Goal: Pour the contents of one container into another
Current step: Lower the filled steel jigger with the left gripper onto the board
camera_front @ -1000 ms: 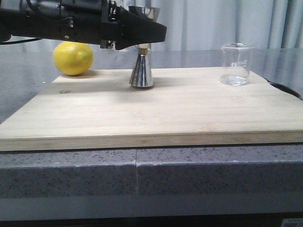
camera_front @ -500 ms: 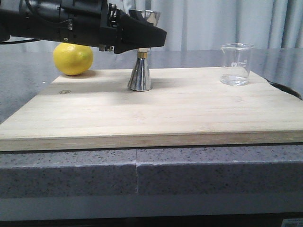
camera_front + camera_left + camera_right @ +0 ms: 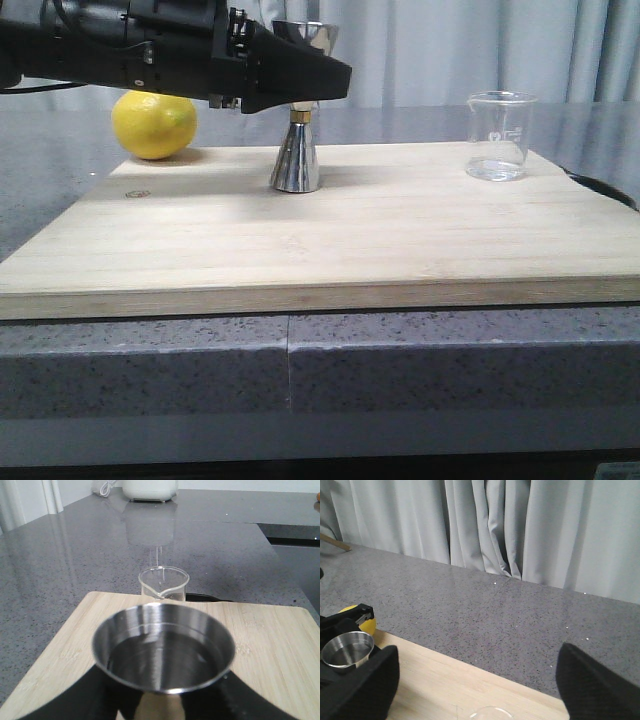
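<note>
The steel hourglass jigger [image 3: 296, 155] stands on the wooden board [image 3: 330, 235], left of centre. My left gripper [image 3: 305, 80] reaches in from the left and is shut on the jigger just under its upper cup. In the left wrist view the upper cup [image 3: 164, 652] fills the foreground and seems to hold clear liquid, with black fingers [image 3: 90, 695] on both sides. The clear glass beaker [image 3: 499, 135] stands upright at the board's far right corner, also visible beyond the jigger [image 3: 163, 583]. My right gripper [image 3: 477, 685] hangs open above the beaker's rim [image 3: 490, 713].
A yellow lemon [image 3: 154, 123] lies on the board's far left corner, close to the left arm. The board rests on a grey speckled counter [image 3: 300, 370]. Grey curtains [image 3: 485, 525] hang behind, and a white appliance [image 3: 150, 489] stands at the counter's far end.
The jigger and my left gripper dropped a little, then stayed still. The beaker has not moved.
</note>
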Robot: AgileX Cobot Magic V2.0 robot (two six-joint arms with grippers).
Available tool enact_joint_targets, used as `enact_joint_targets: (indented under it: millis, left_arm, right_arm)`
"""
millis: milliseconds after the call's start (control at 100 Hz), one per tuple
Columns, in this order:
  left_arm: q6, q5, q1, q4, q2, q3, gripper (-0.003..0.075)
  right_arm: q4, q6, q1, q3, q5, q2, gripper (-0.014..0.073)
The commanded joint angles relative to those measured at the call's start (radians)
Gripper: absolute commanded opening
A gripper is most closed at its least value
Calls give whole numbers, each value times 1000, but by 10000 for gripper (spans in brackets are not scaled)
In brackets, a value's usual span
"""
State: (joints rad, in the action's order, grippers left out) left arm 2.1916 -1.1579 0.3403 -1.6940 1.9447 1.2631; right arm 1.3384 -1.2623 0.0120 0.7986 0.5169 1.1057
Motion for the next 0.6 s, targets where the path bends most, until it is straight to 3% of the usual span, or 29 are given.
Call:
enact_joint_targets:
  millis: [0,330,590]
  left_arm:
    - [-1,-51,-2,-62,-47,31,211]
    - [-1,-51,-2,-62,-47,31,216]
    - [-1,-51,-2,-62,-47,31,318]
  right_arm:
    - [-26,-3,4,27,19,-24,579]
    - [-26,-3,4,27,19,-24,579]
    - [-26,-3,4,27,19,-24,579]
